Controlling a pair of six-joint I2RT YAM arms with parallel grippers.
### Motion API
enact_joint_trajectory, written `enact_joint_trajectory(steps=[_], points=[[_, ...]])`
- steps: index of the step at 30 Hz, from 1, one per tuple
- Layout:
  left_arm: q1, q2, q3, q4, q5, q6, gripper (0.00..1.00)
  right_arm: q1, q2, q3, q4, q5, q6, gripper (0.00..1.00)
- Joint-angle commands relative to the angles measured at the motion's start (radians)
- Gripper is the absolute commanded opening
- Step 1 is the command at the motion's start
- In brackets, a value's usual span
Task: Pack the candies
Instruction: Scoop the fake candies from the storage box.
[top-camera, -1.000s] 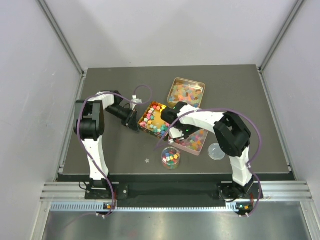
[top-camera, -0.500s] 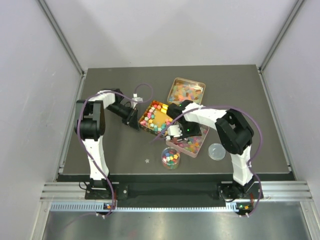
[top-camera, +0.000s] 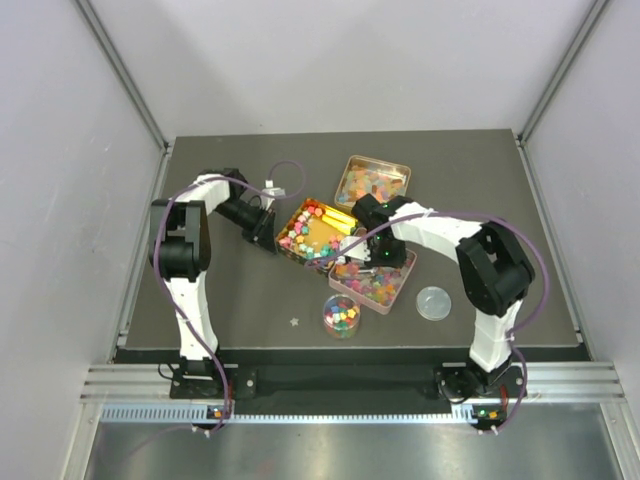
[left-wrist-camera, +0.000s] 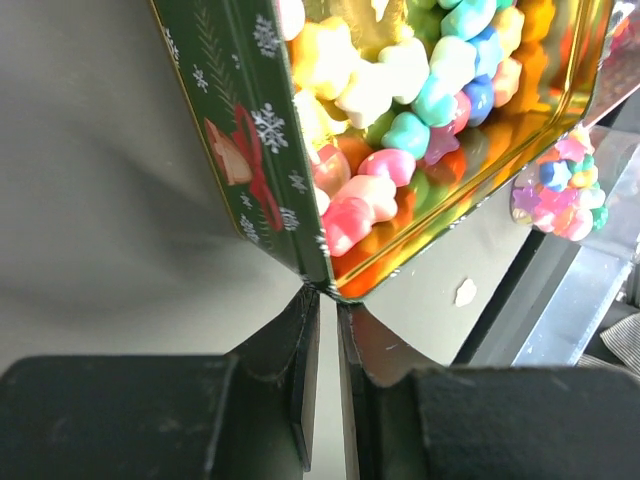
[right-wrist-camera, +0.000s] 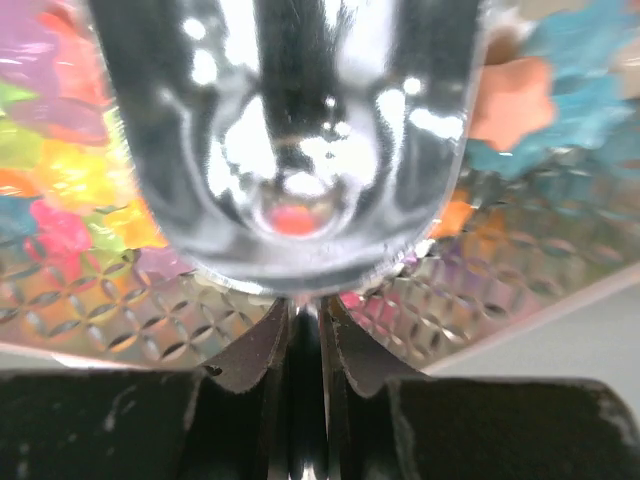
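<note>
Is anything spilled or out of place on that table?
Yes: one small pale candy lies loose on the dark table, just left of the round cup, outside every container. Nothing else looks spilled.

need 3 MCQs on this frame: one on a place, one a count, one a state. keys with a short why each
1. Where does the clear lid lie?
A) right of the pink tin
B) left of the green tin
C) behind the far tin

2. How many rectangular tins are on the table?
A) two
B) three
C) five

3. What is the left gripper doing?
A) open, clear of everything
B) shut on the green tin's corner
C) shut on the clear lid

Key:
1 A: the top view shows the clear lid flat on the table just right of the pink tin.
2 B: the green tin, pink tin and far tin are the only ones in the top view.
3 B: the left wrist view shows the jaws nearly together with the tin's corner pinched at their tips.
</note>
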Motion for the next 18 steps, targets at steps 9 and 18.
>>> enact_joint_trajectory(steps=[9,18], points=[[0.001,0.013,0.131,-0.056,-0.068,-0.055,0.17,0.003,-0.220,-0.136,0.231,-0.268,-0.037,0.00],[0.001,-0.010,0.119,-0.041,-0.109,-0.113,0.17,0.004,-0.226,-0.237,0.334,-0.358,-0.038,0.00]])
